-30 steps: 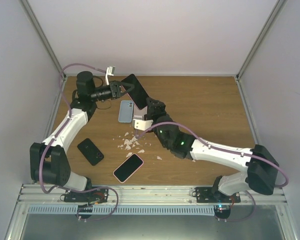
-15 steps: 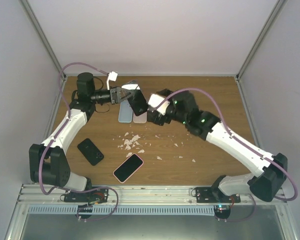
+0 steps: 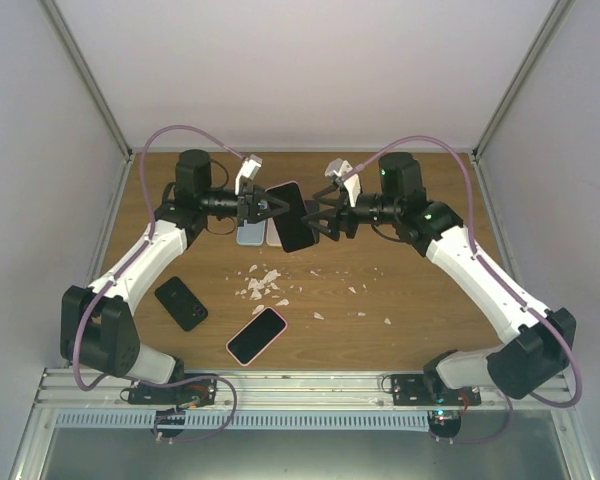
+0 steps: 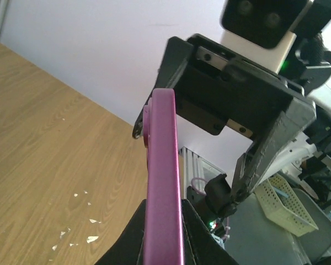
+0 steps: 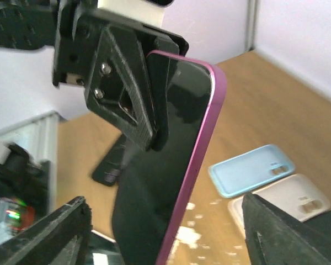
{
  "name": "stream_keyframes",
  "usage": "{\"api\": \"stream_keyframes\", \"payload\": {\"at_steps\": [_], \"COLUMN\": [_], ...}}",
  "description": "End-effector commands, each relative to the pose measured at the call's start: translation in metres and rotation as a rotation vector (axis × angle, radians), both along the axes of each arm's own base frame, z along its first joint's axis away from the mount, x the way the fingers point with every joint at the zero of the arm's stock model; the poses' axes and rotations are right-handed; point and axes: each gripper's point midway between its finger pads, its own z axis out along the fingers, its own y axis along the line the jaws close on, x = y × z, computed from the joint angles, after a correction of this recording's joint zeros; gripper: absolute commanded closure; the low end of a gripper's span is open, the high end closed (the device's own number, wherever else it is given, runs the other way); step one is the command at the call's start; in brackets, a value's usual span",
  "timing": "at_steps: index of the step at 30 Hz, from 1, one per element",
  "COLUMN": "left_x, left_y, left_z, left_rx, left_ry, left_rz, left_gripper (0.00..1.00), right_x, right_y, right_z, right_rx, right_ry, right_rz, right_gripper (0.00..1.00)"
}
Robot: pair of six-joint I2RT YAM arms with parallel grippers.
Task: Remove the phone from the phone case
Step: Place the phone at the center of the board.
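Purple-cased phone point(image 3: 292, 216) stays clamped in left tool point(image 3: 274, 207); right tool point(image 3: 317, 220), jaws wide, has swung up facing it.

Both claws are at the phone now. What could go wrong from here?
The left claw pinches the purple-cased phone by one edge only, in mid-air; a push from the open right claw could twist it loose. A drop might land by the blue case and white case.
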Motion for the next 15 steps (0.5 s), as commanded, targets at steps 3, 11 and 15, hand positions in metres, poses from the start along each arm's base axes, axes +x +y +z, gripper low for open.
{"api": "stream_keyframes", "payload": {"at_steps": [3,11,15], "left_x": [-0.025,-0.027,-0.027], "left_y": [-0.010,-0.015,-0.016], "left_z": [0.031,0.032,0.031], "left_rx": [-0.020,-0.019,-0.018], "left_ry": [-0.183,-0.195,-0.192], "left_rz": [-0.081,-0.096,-0.100], "left_gripper": [1.00,1.00,1.00], "right_x": [-0.015,-0.017,-0.020], "right_y": [0.001,0.005,0.006], "right_z": [0.002,-0.011,-0.017], "right_rx": [0.158,0.181,0.187], "right_ry": [0.266,0.351,0.375], "right_rz": [0.120,0.159,0.177], "right_gripper": [0.36,0.51,0.62]}}
